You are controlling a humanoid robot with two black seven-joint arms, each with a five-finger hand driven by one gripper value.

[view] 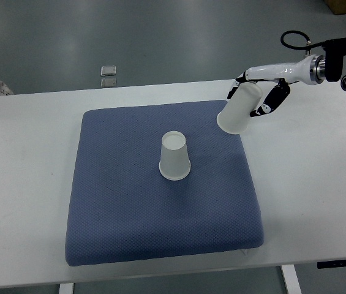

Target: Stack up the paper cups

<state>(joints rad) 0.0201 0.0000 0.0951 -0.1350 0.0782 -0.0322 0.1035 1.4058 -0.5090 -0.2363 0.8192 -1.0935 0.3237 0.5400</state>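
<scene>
A white rectangular table [319, 184] carries a large square blue textured fabric cushion [130, 214], which covers most of its middle. The right hand [264, 95], white with black fingers, comes in from the right edge with its fingers closed around a tilted white paper cup [239, 110], held in the air above the cushion's far right corner. A second white paper cup [174, 157] stands upside down, wide rim on the fabric, near the cushion's centre, well apart from the held one.
</scene>
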